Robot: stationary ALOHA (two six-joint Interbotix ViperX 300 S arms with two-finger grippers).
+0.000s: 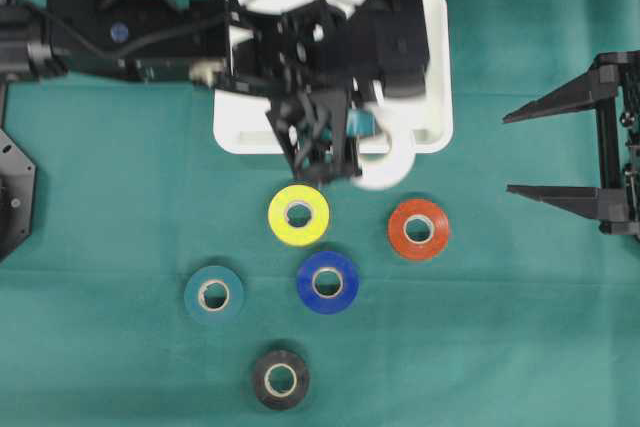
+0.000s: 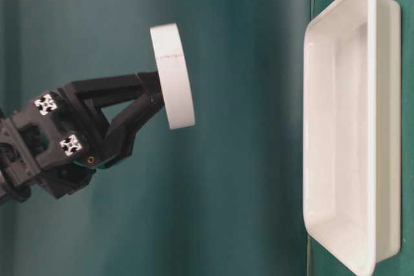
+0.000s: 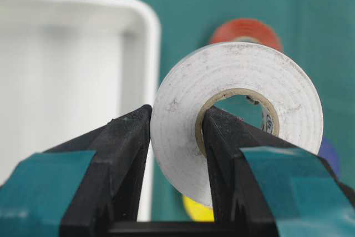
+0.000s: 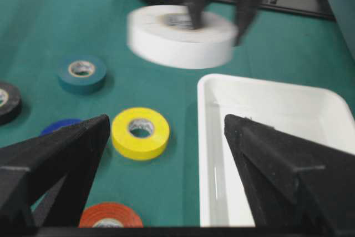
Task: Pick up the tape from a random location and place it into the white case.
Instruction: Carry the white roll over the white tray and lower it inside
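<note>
The left arm reaches in from the upper left of the overhead view, lying across the white case (image 1: 440, 67), with the left gripper (image 1: 335, 142) hanging past the tray's lower rim. Its black fingers (image 3: 125, 159) are clamped on the wall of a white tape roll (image 3: 183, 126), one finger inside the cardboard core and one outside. In the table-level view the roll is in the air, well apart from the case (image 2: 336, 127). The case is smooth, glossy white plastic, a shallow rectangle with rounded corners and a raised rim. The held roll is matte and slightly scuffed, with fine layer rings on its face.

The right gripper (image 1: 560, 152) sits at the right edge of the overhead view, its tapered black jaws spread wide around nothing.

On the green cloth (image 1: 120, 367) lie flat yellow (image 1: 298, 215), red (image 1: 418, 229), blue (image 1: 327, 282), teal (image 1: 213, 294) and black (image 1: 280, 379) rolls
</note>
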